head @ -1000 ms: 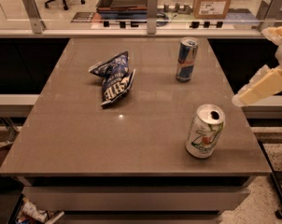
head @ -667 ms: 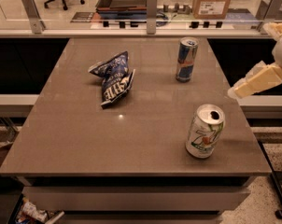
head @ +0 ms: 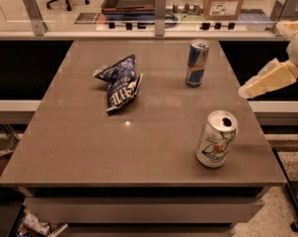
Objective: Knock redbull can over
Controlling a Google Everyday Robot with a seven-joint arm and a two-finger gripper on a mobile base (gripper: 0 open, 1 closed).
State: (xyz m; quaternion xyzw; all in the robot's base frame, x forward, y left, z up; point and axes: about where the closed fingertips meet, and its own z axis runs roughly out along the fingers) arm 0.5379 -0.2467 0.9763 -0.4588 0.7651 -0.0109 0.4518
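The redbull can (head: pixel 196 62) stands upright on the far right part of the brown table (head: pixel 90 142). It is slim, blue and silver with a silver top. My gripper (head: pixel 247 90) reaches in from the right edge of the view, cream-coloured, its tip just over the table's right edge. It is to the right of the can and a little nearer to the camera, with a gap between them. It touches nothing.
A wider white-and-green 7UP can (head: pixel 216 138) stands upright near the front right. A crumpled blue chip bag (head: pixel 120 82) lies left of centre. A glass rail (head: pixel 139 14) runs along the far edge, with a cardboard box (head: pixel 225 0) behind it.
My gripper has moved slightly left, closer to the table's right edge and the redbull can. The cans and the bag have not moved.
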